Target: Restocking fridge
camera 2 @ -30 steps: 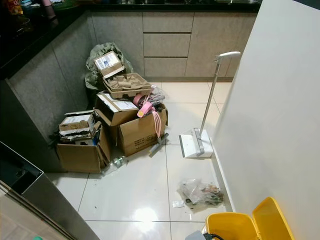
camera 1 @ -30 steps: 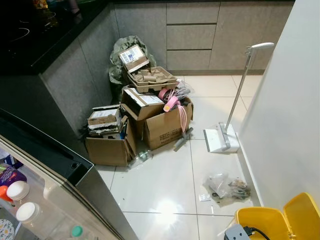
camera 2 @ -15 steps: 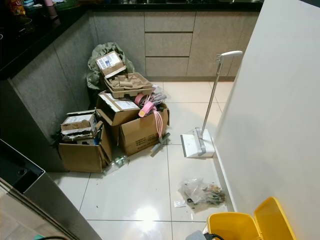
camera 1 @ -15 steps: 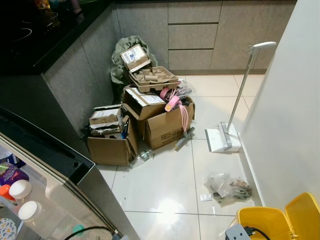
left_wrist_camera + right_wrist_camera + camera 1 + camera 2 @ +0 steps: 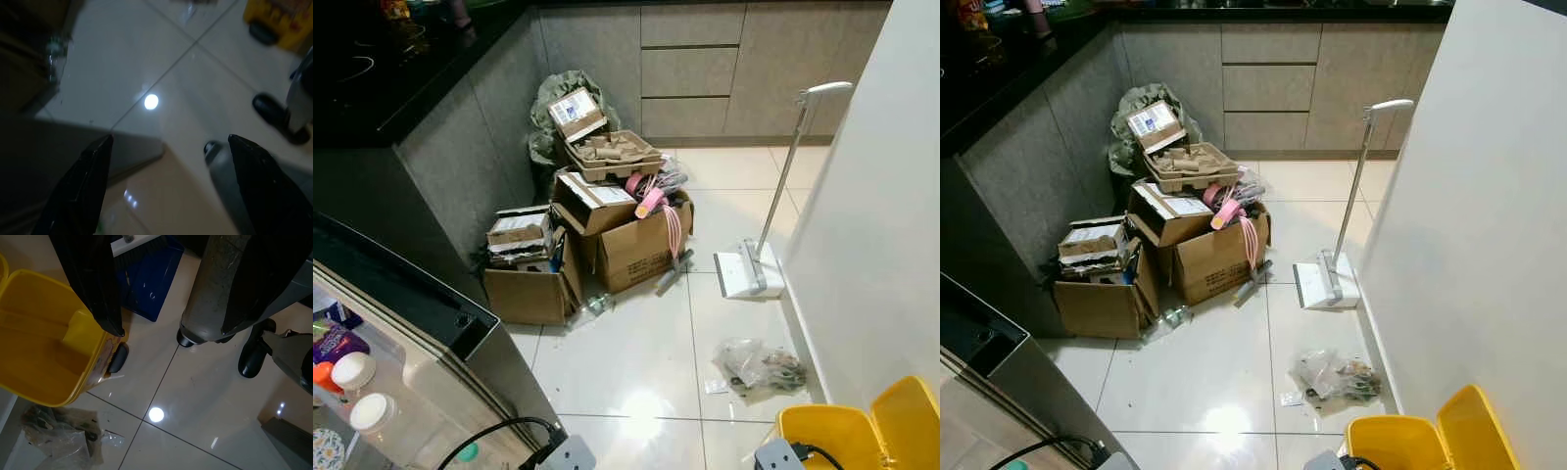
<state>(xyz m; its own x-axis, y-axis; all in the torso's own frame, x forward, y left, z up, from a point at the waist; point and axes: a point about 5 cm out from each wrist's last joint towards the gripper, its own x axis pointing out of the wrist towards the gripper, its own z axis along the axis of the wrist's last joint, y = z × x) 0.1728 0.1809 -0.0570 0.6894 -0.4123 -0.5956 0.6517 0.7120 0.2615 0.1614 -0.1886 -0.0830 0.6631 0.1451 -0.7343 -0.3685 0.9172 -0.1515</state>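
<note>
At the lower left the fridge (image 5: 460, 338) stands open, white-capped bottles (image 5: 352, 372) racked in its door; I judge them light, stiff and a little slick, best held round the body under the cap. The left tool (image 5: 166, 186) hangs over the door edge, fingers apart and empty. The right tool (image 5: 168, 289) hangs spread above a yellow bin (image 5: 44, 347). Boxes (image 5: 607, 225) crowd the cabinet base; tiled floor (image 5: 636, 362) between stays open.

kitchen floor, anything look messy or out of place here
Yes. A heap of torn-open cardboard boxes is piled against the cabinets, a crumpled clear plastic bag lies loose on the tiles beside the wall, and a small plastic bottle lies at the boxes' foot.
</note>
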